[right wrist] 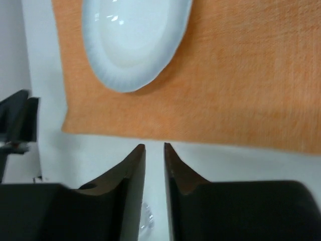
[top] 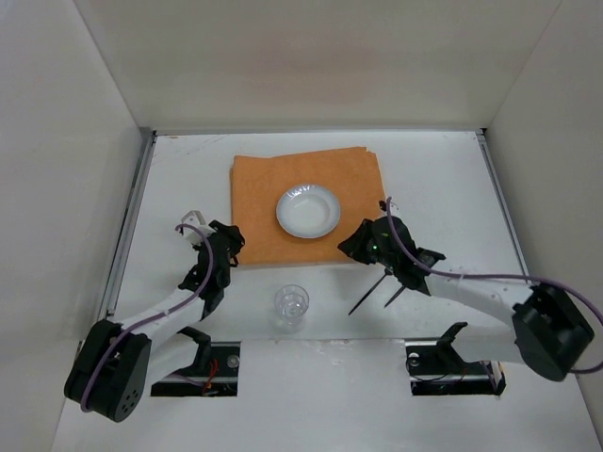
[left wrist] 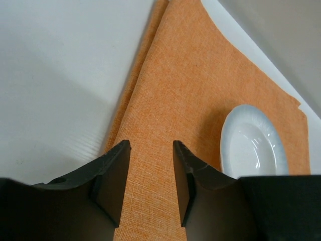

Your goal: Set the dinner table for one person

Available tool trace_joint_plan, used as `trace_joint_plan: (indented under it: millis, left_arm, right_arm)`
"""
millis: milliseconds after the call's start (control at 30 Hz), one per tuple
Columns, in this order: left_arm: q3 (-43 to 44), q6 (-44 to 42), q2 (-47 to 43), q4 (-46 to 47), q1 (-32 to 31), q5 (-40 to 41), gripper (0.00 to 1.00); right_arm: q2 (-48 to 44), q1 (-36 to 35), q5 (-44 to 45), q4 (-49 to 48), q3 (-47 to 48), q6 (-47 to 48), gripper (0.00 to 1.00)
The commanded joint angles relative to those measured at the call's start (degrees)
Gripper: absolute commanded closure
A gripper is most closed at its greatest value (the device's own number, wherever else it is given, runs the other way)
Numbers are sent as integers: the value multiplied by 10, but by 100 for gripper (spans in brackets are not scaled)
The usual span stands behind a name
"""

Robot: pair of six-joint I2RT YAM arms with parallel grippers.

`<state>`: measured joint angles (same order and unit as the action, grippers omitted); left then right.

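I am monitoring the white surface (top: pixel 443 188), which is filling the workspace between its metal side rails, with both arm bases sitting at its near edge.

An orange cloth (top: pixel 273 188) is lying on the surface toward the far edge, roughly centred between the side rails. A white plate (top: pixel 308 210) is sitting on the cloth, closer to the cloth's near edge than to its far edge. A clear glass (top: pixel 291 303) is standing upright on the bare surface, near the cloth's near edge and apart from it.

The left tool (top: pixel 224 243) is positioned at the near left corner of the cloth. In the left wrist view I am seeing the left tool (left wrist: pixel 150 150) released: its fingers are standing well apart with only the orange cloth (left wrist: pixel 190 100) showing between them, and the plate (left wrist: pixel 253 145) is lying ahead to the right. The fingers are not touching the cloth.

The right tool (top: pixel 350 247) is positioned just beside the cloth's near edge, toward its right corner. In the right wrist view the right tool (right wrist: pixel 154 150) is holding nothing: a narrow gap is separating its fingers, with bare surface showing through.

Two thin dark objects (top: pixel 367 294) are lying on the surface beneath the right arm; I cannot identify them.
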<state>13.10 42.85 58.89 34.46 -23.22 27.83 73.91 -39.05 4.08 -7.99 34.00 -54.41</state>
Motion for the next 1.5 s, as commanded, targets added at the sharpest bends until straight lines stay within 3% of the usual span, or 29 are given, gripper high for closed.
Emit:
trace_joint_plan:
  millis: [0,67,133,267,333,733,1000,1200,1333,1467]
  left_arm:
    - [13,-7,12,18,-8,3,66]
    - [18,-8,20,18,-11,6,70]
    - [21,-10,26,17,-10,3,71]
    - [17,-11,6,7,-10,10,70]
    - [16,-10,7,6,-4,11,69]
    - [3,-8,-23,5,1,14,65]
    - [9,-6,-10,3,3,10,64]
    - [4,-8,-23,5,2,13,64]
    - [1,-6,-32,3,2,6,64]
    - [3,-5,-27,3,4,6,64]
  right_arm:
    - [-73,-57,41,95,43,107,85]
    - [-80,-106,45,160,97,161,90]
    - [-63,-149,59,218,151,199,86]
    - [-7,-213,79,281,223,265,59]
    - [24,-234,76,296,247,280,51]
    - [104,-301,52,325,284,305,49]
    - [156,-303,49,320,297,306,64]
    - [171,-303,63,319,315,304,90]
    - [123,-283,67,313,329,306,94]
    - [67,-198,45,277,337,305,94]
